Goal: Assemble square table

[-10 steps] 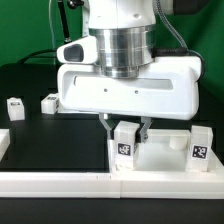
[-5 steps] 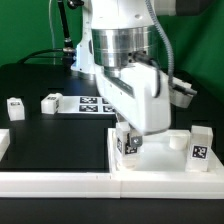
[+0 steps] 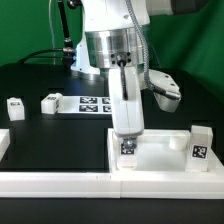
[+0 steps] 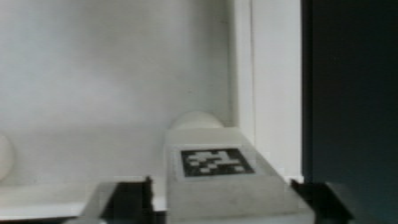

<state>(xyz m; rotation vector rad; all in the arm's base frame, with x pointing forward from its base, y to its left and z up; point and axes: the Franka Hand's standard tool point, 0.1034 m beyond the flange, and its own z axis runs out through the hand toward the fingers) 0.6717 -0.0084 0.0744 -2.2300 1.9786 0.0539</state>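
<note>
Gripper (image 3: 128, 140): turned about a quarter round against one second ago, from broadside to edge-on, without leaving the same leg (image 3: 127, 149); to be read as one screwing stroke given to that leg; jaws wider than before, and in the wrist view partly open, with a thin dark slit between each of the fingers (image 4: 130, 200) and the leg, so apparently let go and holding nothing; probably a pause to turn back and grip again. Leg upright in one corner of the tabletop (image 3: 160, 152), just inside its rim; second leg (image 3: 198, 146) upright at the neighbouring corner; spare leg (image 3: 14, 108) and another spare leg (image 3: 49, 101) well apart from the tabletop. Hidden behind the rim: socket and foot of the leg, so impossible to tell how deep it sits; far side of the tabletop covered by the arm; fingertips cut off in the blurred wrist view.
</note>
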